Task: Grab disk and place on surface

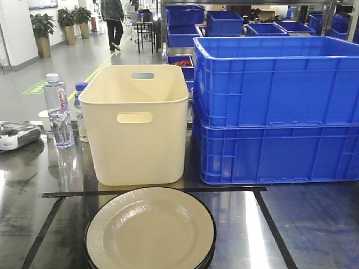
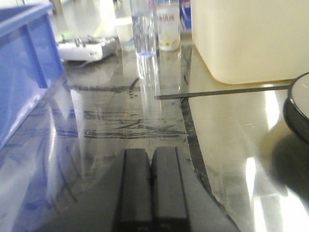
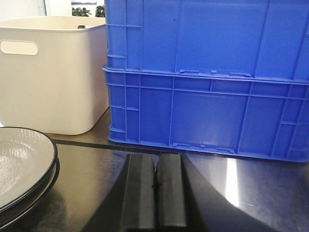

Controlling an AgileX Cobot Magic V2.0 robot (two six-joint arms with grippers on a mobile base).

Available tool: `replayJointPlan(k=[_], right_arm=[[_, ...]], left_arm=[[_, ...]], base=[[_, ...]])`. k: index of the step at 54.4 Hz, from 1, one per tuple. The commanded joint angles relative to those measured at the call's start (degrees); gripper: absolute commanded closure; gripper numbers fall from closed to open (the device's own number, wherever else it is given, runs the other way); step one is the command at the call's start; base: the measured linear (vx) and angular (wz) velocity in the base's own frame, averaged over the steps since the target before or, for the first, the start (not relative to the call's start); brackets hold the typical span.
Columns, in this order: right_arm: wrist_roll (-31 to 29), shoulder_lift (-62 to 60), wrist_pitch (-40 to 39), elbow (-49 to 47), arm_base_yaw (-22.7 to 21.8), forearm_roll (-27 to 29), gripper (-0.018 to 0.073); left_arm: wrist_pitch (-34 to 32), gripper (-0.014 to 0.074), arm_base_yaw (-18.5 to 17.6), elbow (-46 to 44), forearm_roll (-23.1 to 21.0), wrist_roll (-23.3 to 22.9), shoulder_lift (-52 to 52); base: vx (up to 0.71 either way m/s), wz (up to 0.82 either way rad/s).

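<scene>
The disk is a cream plate with a black rim (image 1: 150, 230). It lies on top of a second like plate on the dark glossy surface (image 1: 247, 224), inside the black tape lines (image 1: 168, 191). In the left wrist view the plate's edge (image 2: 298, 108) shows at the far right; my left gripper (image 2: 151, 153) is shut and empty, low over the tabletop to the left of it. In the right wrist view the plate stack (image 3: 21, 162) is at the lower left; my right gripper (image 3: 157, 158) is shut and empty to its right. Neither gripper shows in the front view.
A cream bin (image 1: 137, 123) stands just behind the plates, with two stacked blue crates (image 1: 277, 106) to its right. Two bottles (image 1: 59, 112) and a grey handheld controller (image 1: 17, 135) are at the back left. Another blue crate (image 2: 21, 67) stands left of my left gripper.
</scene>
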Motion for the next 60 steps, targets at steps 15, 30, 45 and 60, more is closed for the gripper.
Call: replayJointPlan(k=[15, 30, 45, 60], right_arm=[[-0.1, -0.5, 1.6, -1.3, -0.1, 1.4, 0.0571], [-0.1, -0.5, 1.5, -1.3, -0.1, 1.4, 0.0571], [-0.1, -0.5, 1.5, -1.3, -0.1, 1.4, 0.0571], [-0.1, -0.5, 1.5, -1.3, -0.1, 1.4, 0.0571]], left_arm=[[-3.6, 0.0598, -0.1, 3.1, -0.8, 0.7, -13.5], [-3.6, 0.0598, -0.1, 3.1, -0.8, 0.7, -13.5], [-3.6, 0.0598, -0.1, 3.1, -0.8, 0.7, -13.5], [-10.8, 0.0598, 0.0, 11.9, -7.9, 8.8, -13.6]], base=[[0.00, 0.00], [0.00, 0.00], [0.00, 0.00], [0.00, 0.00]])
